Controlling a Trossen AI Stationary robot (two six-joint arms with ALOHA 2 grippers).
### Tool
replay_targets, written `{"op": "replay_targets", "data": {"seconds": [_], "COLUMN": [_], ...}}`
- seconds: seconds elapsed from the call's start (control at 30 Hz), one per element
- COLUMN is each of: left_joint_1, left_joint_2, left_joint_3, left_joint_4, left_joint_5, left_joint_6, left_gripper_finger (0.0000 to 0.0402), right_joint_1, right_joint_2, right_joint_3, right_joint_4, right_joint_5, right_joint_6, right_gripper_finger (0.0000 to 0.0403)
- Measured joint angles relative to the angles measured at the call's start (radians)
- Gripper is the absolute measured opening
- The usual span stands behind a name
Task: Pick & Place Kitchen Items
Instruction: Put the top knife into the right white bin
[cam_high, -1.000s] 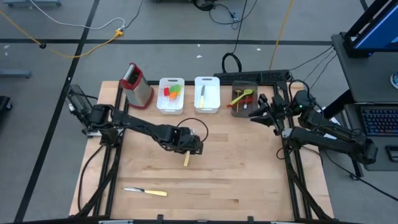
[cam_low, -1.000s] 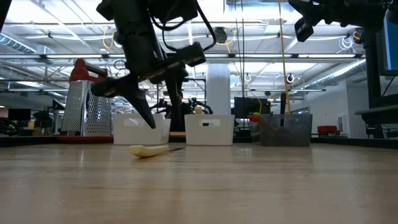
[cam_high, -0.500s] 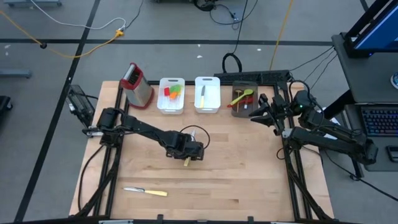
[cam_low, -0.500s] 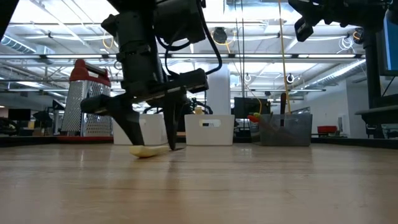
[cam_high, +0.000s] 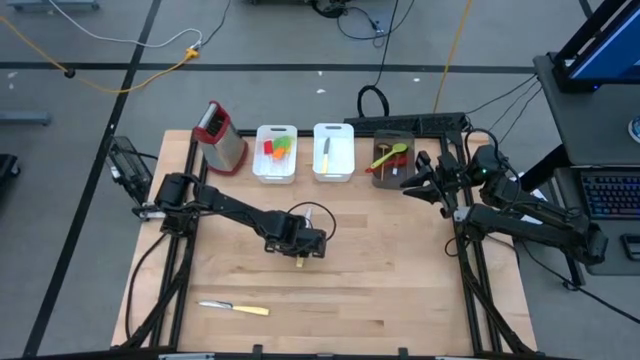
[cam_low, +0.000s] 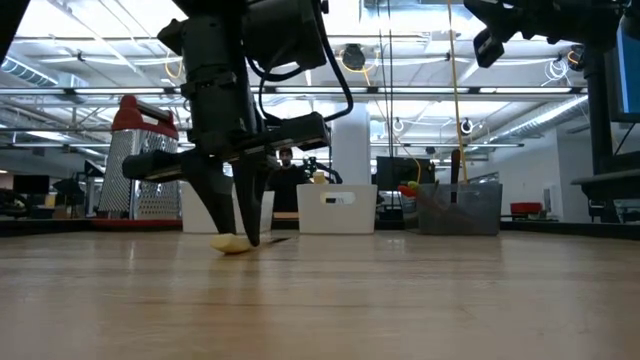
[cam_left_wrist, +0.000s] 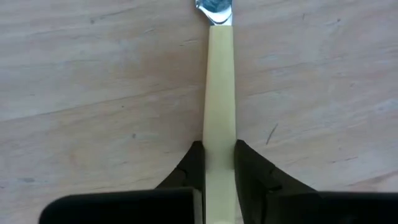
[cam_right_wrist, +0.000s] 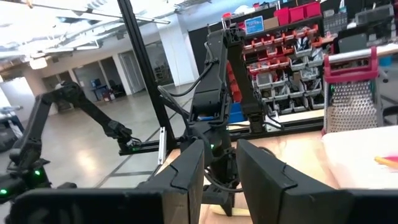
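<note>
high: left gripper (cam_high: 300, 250) over knife (cam_high: 299, 259) mid-table, right gripper (cam_high: 412, 186) parked by the bins | low: fingertips at table level astride handle | left wrist: fingers (cam_left_wrist: 192, 163) pinch cream handle – lift straight, keep knife level – blade end free
</note>
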Motion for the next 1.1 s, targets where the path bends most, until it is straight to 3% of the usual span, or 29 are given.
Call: {"op": "replay_targets", "data": {"seconds": [0.37, 0.67, 0.87, 1.1], "left_joint_1": [0.002, 0.007, 0.006, 0.020], "left_joint_2": [-0.041, -0.077, -0.077, -0.079], "left_joint_3": [-0.006, -0.008, -0.007, -0.006], "left_joint_4": [0.018, 0.047, 0.184, 0.144], "left_joint_5": [-0.041, -0.151, -0.158, -0.162], "left_joint_6": [0.026, 0.054, 0.073, 0.029], "left_gripper_finger": [0.0039, 0.0031, 0.0001, 0.0011], "right_joint_1": [0.000, 0.000, 0.000, 0.000], "right_joint_2": [0.000, 0.001, 0.002, 0.002], "right_joint_3": [0.000, -0.023, -0.038, -0.079], "right_joint_4": [0.000, 0.007, 0.008, 0.008], "right_joint_5": [0.000, 0.003, 0.003, 0.000], "right_joint_6": [0.229, 0.255, 0.269, 0.312], "right_gripper_finger": [0.0091, 0.0091, 0.0091, 0.0091]}}
